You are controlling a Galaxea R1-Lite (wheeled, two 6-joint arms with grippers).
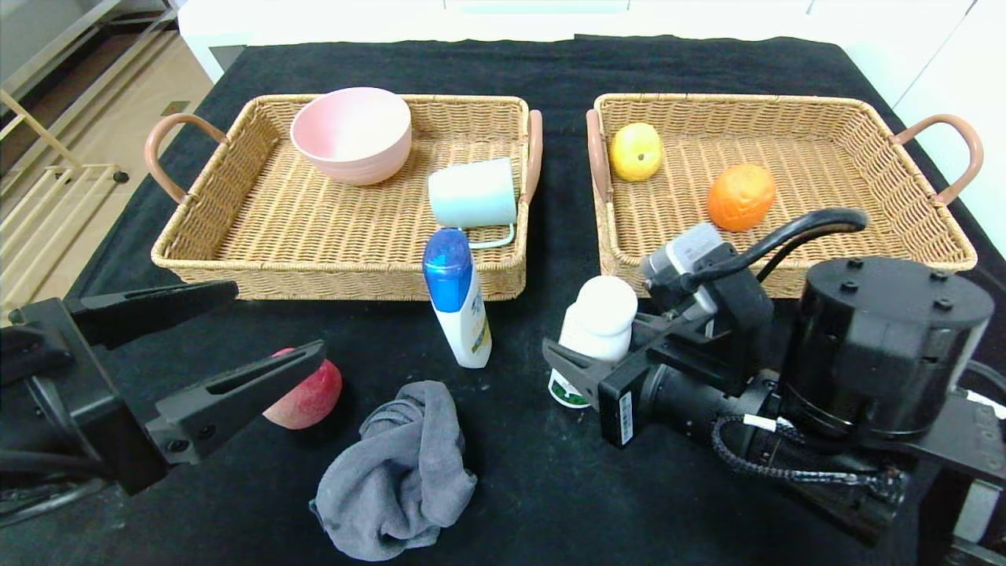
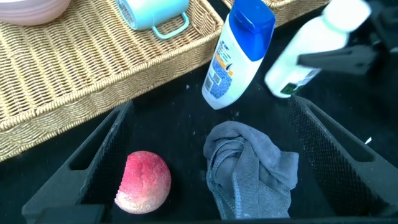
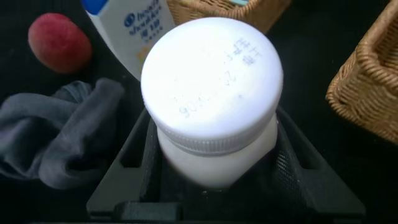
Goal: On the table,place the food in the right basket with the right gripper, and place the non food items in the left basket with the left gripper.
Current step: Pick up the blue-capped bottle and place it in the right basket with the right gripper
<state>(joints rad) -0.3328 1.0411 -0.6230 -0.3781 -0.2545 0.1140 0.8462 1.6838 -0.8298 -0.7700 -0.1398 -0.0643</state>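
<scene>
My right gripper (image 1: 601, 346) is shut on the small white bottle (image 1: 599, 322), which leans in the grip just in front of the right basket (image 1: 864, 110). Its white cap (image 3: 211, 93) fills the right wrist view, with a finger on each side. A yellow pear (image 1: 636, 151) and an orange (image 1: 740, 196) lie in that basket. My left gripper (image 1: 275, 321) hangs open over the near left of the table (image 1: 550, 503), above the pink-red peach (image 2: 144, 182) and beside a crumpled grey cloth (image 2: 249, 168). The left basket (image 1: 236, 267) holds a pink bowl (image 1: 351, 134) and a pale mug (image 1: 471, 192).
A blue-capped white bottle (image 1: 460, 303) stands tilted between the grey cloth and the left basket's front rim, close to the held bottle. The two baskets stand side by side with a narrow gap of black cloth between their handles.
</scene>
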